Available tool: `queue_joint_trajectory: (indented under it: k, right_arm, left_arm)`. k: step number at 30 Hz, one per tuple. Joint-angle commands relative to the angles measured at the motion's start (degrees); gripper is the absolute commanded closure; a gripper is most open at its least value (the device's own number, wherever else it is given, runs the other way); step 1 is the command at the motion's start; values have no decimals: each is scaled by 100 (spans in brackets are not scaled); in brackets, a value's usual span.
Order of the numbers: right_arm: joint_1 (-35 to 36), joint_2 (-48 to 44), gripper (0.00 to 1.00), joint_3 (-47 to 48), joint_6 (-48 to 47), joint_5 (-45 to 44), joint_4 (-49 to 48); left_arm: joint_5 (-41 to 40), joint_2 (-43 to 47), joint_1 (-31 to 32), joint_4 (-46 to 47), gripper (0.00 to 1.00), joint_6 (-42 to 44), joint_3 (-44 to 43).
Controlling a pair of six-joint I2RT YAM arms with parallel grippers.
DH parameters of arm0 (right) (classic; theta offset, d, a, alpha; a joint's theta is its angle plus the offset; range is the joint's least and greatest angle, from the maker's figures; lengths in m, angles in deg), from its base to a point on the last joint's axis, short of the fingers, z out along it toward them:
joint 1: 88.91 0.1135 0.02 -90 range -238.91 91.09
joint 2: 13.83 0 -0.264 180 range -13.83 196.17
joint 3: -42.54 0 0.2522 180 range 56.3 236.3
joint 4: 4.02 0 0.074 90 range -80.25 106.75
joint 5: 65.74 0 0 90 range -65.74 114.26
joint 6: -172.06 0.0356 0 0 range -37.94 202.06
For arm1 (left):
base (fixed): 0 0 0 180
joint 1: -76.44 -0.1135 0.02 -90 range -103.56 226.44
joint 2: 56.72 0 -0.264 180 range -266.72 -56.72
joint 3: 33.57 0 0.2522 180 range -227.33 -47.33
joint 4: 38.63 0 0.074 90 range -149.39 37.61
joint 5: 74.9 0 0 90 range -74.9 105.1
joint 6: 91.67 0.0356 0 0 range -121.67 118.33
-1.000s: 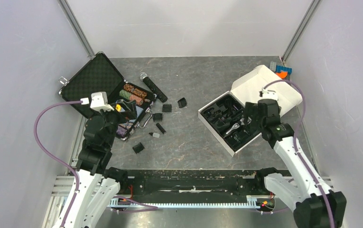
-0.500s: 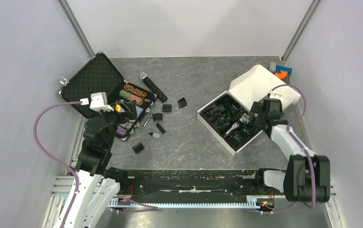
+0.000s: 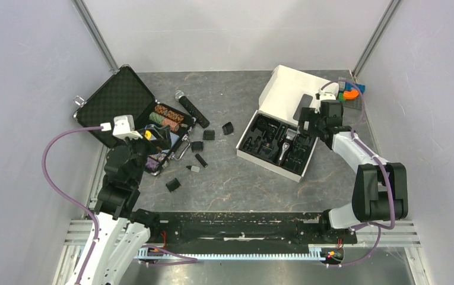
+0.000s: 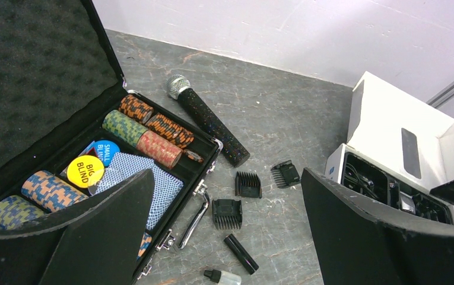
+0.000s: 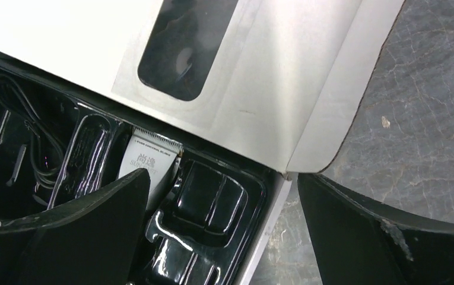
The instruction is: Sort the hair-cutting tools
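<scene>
Several black clipper combs lie loose on the table: one, a second, a third, and one apart. The silver-and-black hair clipper rests in the black tray of the open white box. My right gripper is open over the box's right end, an empty tray pocket between its fingers. My left gripper hangs open above the combs, beside the chip case, holding nothing.
An open black case of poker chips stands at the left. A microphone lies beside it. Near the combs lie a black cylinder and a small bottle. Orange and blue items sit in the far right corner.
The white box has turned and slid left, its lid now pointing to the far wall. The right arm reached farther forward and its gripper moved to the box's right end. The left arm stayed still.
</scene>
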Motion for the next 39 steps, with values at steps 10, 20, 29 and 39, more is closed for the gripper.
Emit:
queue_joint_trajectory:
  k: [10,20,29,39]
  right_arm:
    - [1614,-1215,2,72,12,-2220,82]
    - [3257,302,2,998,19,-2163,148]
    - [4063,1249,2,1340,79,-2406,405]
    - [4368,1055,2,805,68,-2287,897]
  left_arm:
    - [122,-82,27,264,0,-248,39]
    - [137,-63,31,256,0,-248,48]
    - [183,-45,32,273,0,-248,56]
    - [185,-47,36,219,0,-401,81]
